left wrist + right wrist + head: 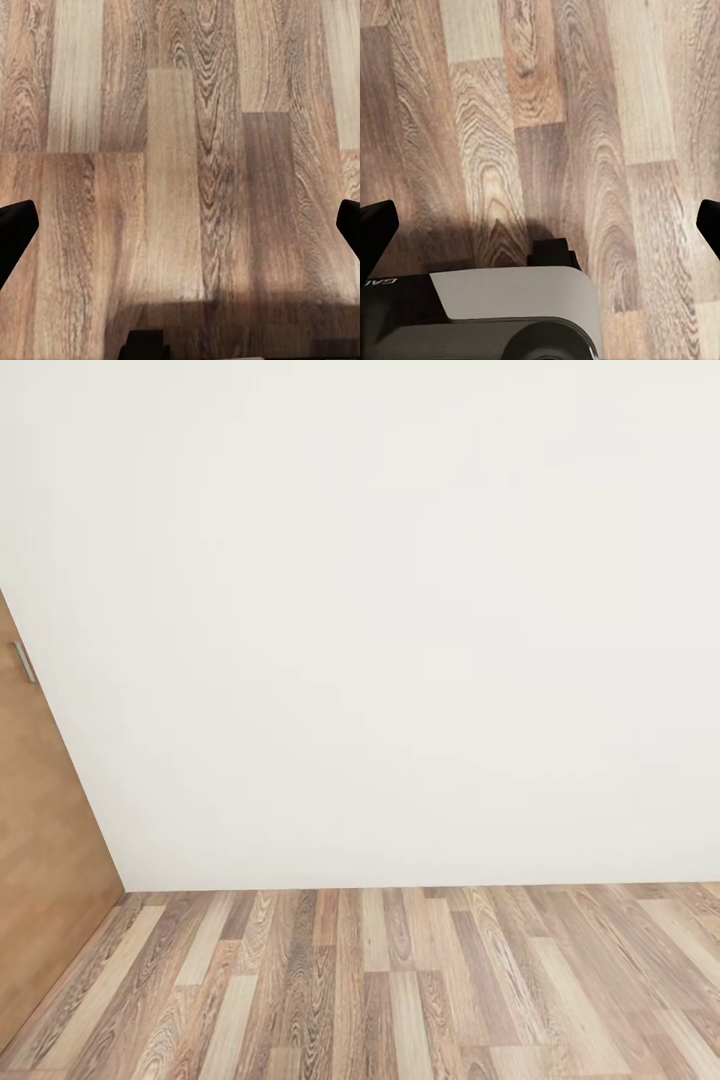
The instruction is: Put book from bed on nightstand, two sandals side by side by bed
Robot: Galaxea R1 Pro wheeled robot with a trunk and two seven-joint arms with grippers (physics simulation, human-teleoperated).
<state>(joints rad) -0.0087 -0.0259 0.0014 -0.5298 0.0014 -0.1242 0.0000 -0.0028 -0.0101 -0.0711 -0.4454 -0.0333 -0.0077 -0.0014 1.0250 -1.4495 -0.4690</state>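
The book, the bed, the nightstand and the sandals are out of view. My left gripper (180, 225) hangs open over bare wood-plank floor (180, 150), its two dark fingertips (15, 225) at the picture's sides with nothing between them. My right gripper (540, 225) is open too, its dark fingertips (375, 229) wide apart above the same kind of floor (547, 112), empty.
In the head view a plain white wall (400, 610) stands close ahead and meets the wood-plank floor (400, 990). A brown wooden door or panel (40, 840) with a small metal handle (24, 662) stands at the left. The robot's grey base (510, 307) shows below my right gripper.
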